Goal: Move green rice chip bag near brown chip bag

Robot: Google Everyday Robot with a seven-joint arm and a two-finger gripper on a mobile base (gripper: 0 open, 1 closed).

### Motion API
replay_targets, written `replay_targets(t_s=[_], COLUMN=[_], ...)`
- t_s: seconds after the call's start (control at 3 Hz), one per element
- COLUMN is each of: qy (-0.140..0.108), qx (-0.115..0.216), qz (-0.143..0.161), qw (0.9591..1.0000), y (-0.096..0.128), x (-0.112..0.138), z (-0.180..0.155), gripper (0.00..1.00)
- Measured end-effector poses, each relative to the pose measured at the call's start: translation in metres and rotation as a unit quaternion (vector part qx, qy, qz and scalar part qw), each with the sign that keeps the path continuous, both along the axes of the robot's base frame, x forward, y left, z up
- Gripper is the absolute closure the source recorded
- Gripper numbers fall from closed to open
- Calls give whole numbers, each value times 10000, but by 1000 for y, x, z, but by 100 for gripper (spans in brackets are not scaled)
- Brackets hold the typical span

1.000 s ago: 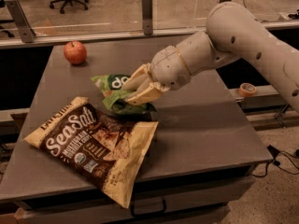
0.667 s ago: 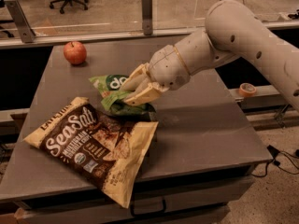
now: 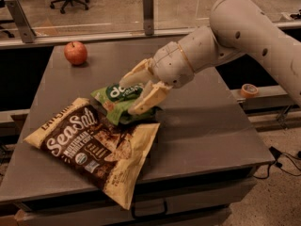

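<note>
Lower and closer is where the green rice chip bag (image 3: 115,101) sits now compared with a second ago: the gripper (image 3: 128,96) has opened and let it settle a little, toward the brown chip bag (image 3: 89,145). Going from the biggest thing down, the table (image 3: 211,126) offers plenty of grey top on the right, but its front edge concerns us, since the brown chip bag's near corner appears to hang out over it, so any push on that bag toward the front could tip it off. The arm reaches in from the right with its thick wrist low over the tabletop; if it sinks further or sweeps left, we judge it could shove both bags. The brown chip bag lies flat and diagonal at front left, and the green rice chip bag rests against its upper right edge, seemingly overlapping it, so the placement looks about made. The gripper sits around the right end of the green bag; it has opened and let go of the bag. From that comes our main worry: crinkled film can snag, so a retreat before it is fully clear could drag the green bag away again. The apple (image 3: 75,53) at back left and the tape roll (image 3: 248,90) on the ledge at right stand well apart and seem in no danger
</note>
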State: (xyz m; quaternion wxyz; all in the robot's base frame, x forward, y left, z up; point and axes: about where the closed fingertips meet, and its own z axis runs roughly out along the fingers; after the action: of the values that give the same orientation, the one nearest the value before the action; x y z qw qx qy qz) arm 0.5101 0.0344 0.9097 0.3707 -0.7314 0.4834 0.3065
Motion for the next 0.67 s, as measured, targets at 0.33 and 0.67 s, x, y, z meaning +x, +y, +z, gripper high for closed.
replay_targets(t_s=[0.33, 0.67], qy=[-262, -672], qx=[9, 260], qz=[-231, -939], qw=[9994, 9930], y=[-18, -67], x=[12, 42], z=[14, 49], gripper=[0, 0])
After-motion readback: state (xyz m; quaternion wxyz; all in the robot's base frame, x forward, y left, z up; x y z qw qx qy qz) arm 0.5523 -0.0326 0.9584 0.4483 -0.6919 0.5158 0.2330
